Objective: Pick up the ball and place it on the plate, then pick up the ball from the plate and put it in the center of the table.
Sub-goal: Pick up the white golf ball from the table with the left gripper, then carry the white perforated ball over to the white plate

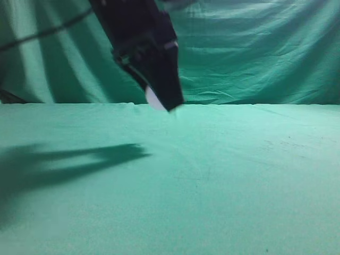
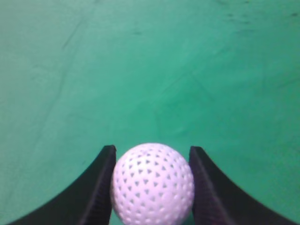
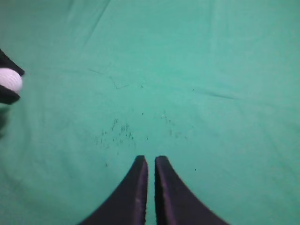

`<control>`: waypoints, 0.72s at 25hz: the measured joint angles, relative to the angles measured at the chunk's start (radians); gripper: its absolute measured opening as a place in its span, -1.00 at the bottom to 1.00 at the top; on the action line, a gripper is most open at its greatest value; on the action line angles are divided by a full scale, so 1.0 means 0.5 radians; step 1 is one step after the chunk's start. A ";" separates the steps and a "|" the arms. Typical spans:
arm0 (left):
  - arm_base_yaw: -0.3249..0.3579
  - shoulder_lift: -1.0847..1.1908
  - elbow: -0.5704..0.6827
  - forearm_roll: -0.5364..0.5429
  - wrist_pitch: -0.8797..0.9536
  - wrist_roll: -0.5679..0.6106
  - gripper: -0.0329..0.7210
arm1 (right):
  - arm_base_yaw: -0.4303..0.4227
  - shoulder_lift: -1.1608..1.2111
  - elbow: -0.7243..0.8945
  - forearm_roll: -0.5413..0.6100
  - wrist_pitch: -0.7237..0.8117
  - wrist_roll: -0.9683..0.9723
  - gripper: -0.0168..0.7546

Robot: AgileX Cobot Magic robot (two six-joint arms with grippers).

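Note:
My left gripper (image 2: 152, 157) is shut on the ball (image 2: 153, 183), a small white dimpled sphere with a lilac tint, held above the table (image 2: 140, 70). In the exterior view the black left gripper (image 1: 167, 103) hangs above the green table (image 1: 212, 175) near its far edge, and the ball (image 1: 153, 98) peeks out at its tip. The ball also shows at the left edge of the right wrist view (image 3: 9, 80). My right gripper (image 3: 151, 161) is shut and empty over bare green cloth (image 3: 187, 70). No plate is in view.
A draped green cloth backdrop (image 1: 255, 48) hangs behind the table. The arm's shadow (image 1: 64, 159) lies on the table at the left. Small dark specks (image 3: 117, 131) mark the cloth ahead of the right gripper.

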 joint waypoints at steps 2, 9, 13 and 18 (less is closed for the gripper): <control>0.009 -0.115 0.000 0.264 0.061 -0.273 -0.10 | 0.042 0.000 0.000 0.000 0.004 -0.046 -0.83; 0.344 -0.416 0.000 0.242 0.326 -0.461 -0.10 | 0.249 0.118 -0.018 0.000 0.010 -0.105 -0.83; 0.634 -0.533 0.051 0.214 0.452 -0.466 -0.10 | 0.334 0.285 -0.119 0.000 0.020 -0.112 -0.83; 0.907 -0.671 0.279 0.214 0.433 -0.504 -0.10 | 0.479 0.575 -0.263 0.000 0.009 -0.112 -0.83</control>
